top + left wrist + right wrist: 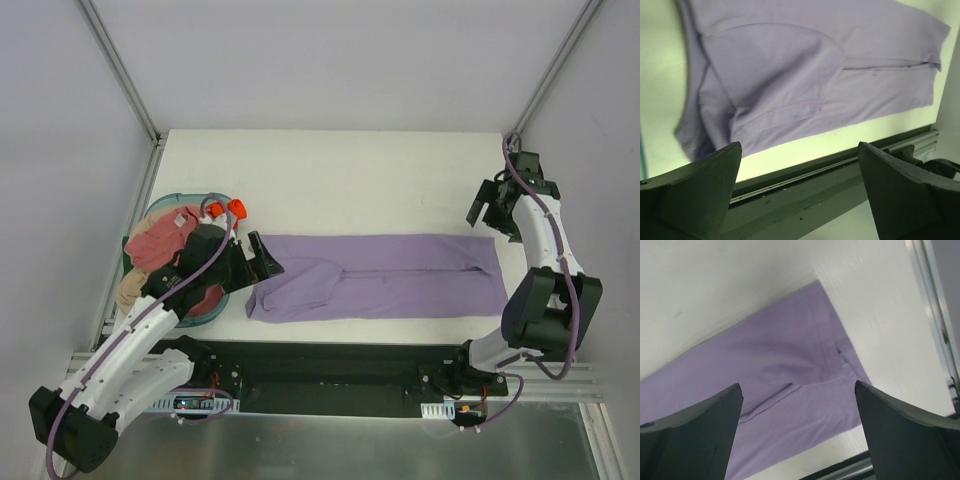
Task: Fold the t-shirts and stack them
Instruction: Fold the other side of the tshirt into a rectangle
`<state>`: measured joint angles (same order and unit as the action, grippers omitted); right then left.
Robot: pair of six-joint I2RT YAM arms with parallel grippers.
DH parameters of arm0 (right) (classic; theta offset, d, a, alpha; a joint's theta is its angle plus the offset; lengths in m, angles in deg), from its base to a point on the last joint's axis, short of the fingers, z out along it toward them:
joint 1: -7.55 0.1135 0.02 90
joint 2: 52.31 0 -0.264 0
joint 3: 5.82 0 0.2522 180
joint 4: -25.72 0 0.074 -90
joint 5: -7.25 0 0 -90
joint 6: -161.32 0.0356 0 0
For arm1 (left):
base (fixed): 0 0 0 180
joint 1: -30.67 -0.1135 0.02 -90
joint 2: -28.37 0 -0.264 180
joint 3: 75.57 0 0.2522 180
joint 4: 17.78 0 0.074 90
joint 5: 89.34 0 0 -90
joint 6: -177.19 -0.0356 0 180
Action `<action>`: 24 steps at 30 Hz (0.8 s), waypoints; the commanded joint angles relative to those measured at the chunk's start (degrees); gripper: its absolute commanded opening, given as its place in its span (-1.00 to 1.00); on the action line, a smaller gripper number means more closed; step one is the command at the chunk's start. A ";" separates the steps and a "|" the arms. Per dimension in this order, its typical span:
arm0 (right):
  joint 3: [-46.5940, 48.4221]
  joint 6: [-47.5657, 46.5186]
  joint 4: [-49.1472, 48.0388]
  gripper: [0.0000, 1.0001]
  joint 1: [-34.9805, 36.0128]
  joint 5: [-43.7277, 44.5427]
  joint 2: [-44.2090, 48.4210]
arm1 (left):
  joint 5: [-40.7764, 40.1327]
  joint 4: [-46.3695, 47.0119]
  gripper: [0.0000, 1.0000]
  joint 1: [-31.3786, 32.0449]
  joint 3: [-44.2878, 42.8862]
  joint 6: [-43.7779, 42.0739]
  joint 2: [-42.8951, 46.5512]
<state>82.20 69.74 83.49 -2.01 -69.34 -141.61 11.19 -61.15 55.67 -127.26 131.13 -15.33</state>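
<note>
left gripper (262,258): jaws spread wide, nothing pinched between them, so it's let go
left gripper spot: well above the left end of the lavender t-shirt (390,275), right next to the teal basket (168,202); the fingers don't touch the cloth
right gripper (490,213): also wide apart and empty, hanging over bare table (330,180) just past the far right corner of the lavender t-shirt, not touching it
lavender t-shirt look: folded into one long narrow band running left to right across the table, mostly flat; a seam line runs along the middle of the right half and a sleeve is tucked in on top
lavender t-shirt left end: a bit messier, edge slanted and slightly rumpled; from the left wrist view you can see the curved sleeve fold and a bunched-up bit at the corner
lavender t-shirt right end: squared off pretty clean, in the right wrist view the corner sits between the two fingers but lower down
where it lies: near half of the table, long near edge running beside the front rail (840,175), stretching from one gripper to almost under the other
pink-red t-shirt (158,243): crumpled in the basket, heaped over its rim, partly hidden behind the left arm
tan t-shirt (130,290): wadded up too, spilling out the near left side of the basket, just under the pink-red one
</note>
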 commanded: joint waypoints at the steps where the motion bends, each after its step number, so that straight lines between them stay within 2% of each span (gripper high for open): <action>1: -2.70 -0.69 -3.21 0.92 1.65 -17.57 7.37 | 0.10 5.24 0.98 4.62 -4.60 -1.05 -5.85; 4: -6.49 -1.93 -7.96 0.92 2.97 -27.45 8.35 | 2.13 9.73 0.98 6.20 -6.62 -1.14 -12.00; 6: -8.25 -2.11 -9.20 0.92 4.11 -28.88 7.04 | 3.53 12.19 0.98 6.47 -7.85 -0.79 -16.57; 10: -8.52 -2.11 -8.77 0.92 4.82 -26.60 1.16 | 6.09 17.91 0.98 6.56 -9.52 -0.70 -26.76; 14: -6.33 -2.90 -9.12 0.92 4.47 -18.44 -6.13 | 3.90 18.18 0.98 6.39 -12.95 -1.49 -38.45; 19: -0.88 -2.73 -8.15 0.92 1.83 -20.52 -16.50 | 6.00 18.18 0.98 2.96 -16.29 -1.32 -51.02; 22: 0.27 -2.72 -7.71 0.92 1.21 -20.18 -19.42 | 3.81 18.18 0.98 1.12 -19.27 -0.79 -57.52; 24: 0.19 -2.72 -7.62 0.92 0.95 -18.69 -20.39 | 5.20 18.27 0.98 -0.90 -22.87 -0.52 -62.27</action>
<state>80.97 67.73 75.84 -0.26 -90.23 -159.86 17.70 -44.10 57.46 -145.69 131.42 -69.41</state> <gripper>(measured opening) 0.960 0.990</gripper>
